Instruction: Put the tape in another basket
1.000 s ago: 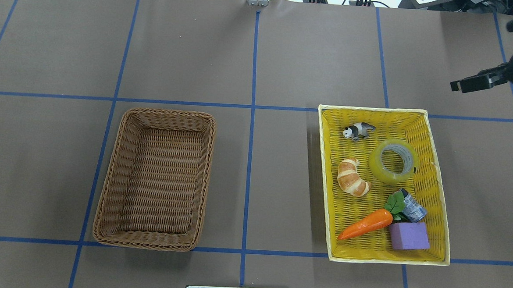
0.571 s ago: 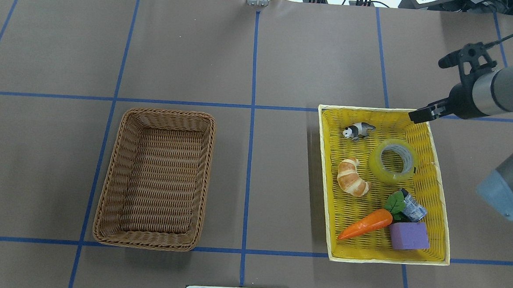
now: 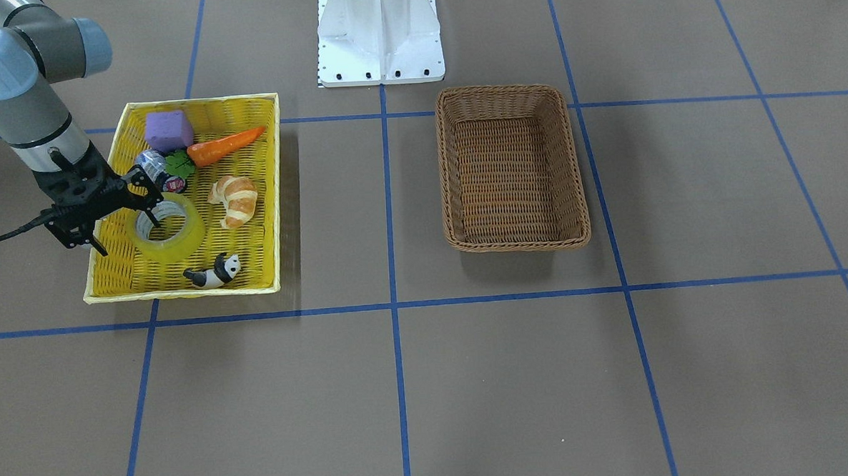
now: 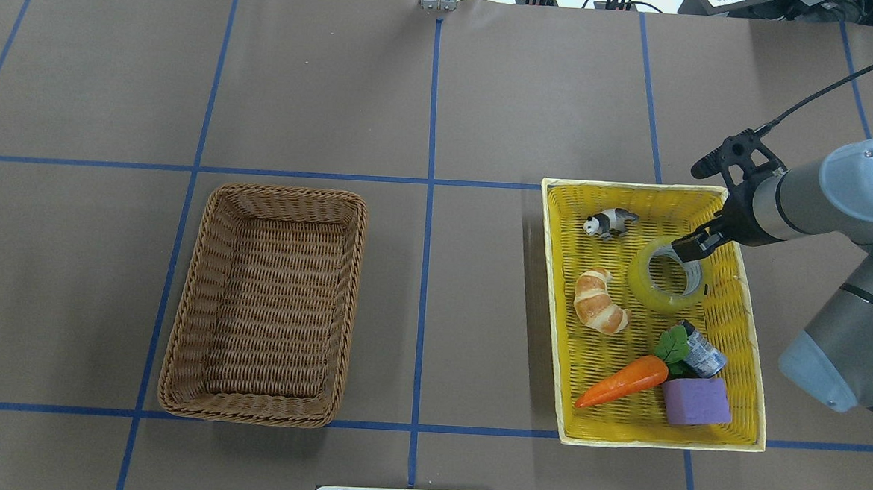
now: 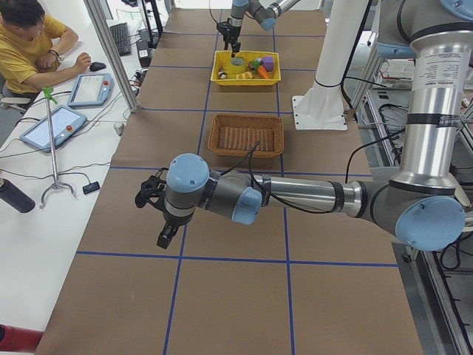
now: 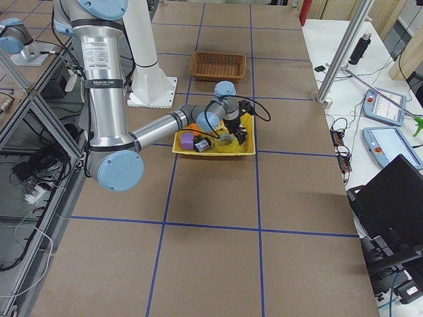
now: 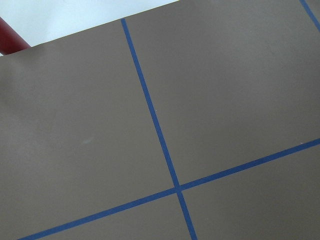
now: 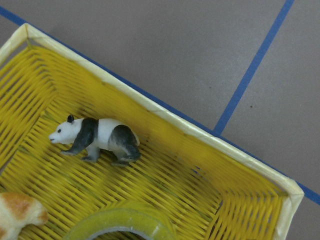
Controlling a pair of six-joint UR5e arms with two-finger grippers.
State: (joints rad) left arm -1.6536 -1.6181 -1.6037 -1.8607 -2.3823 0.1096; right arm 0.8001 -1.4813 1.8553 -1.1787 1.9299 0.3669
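The tape (image 4: 657, 292), a yellowish translucent roll, lies flat in the yellow tray (image 4: 634, 187). It also shows in the front view (image 3: 181, 243) and at the bottom of the right wrist view (image 8: 125, 220). My right gripper (image 4: 687, 247) is open and sits low over the tape's far-right rim; in the front view (image 3: 127, 233) one finger is outside the ring and one is at its hole. The brown wicker basket (image 4: 290, 192) stands empty to the left. My left gripper (image 5: 162, 235) shows only in the exterior left view, far from both; I cannot tell whether it is open or closed.
In the tray with the tape are a toy panda (image 4: 609, 222), a croissant (image 4: 599, 302), a carrot (image 4: 623, 382), a purple block (image 4: 695, 400) and a small cylinder (image 4: 703, 354). The robot's white base (image 3: 379, 32) stands in front of the containers.
My right arm has swung in from the far right edge over the tray's far corner and come down toward the tape's rim. The tape and the other objects have not moved.
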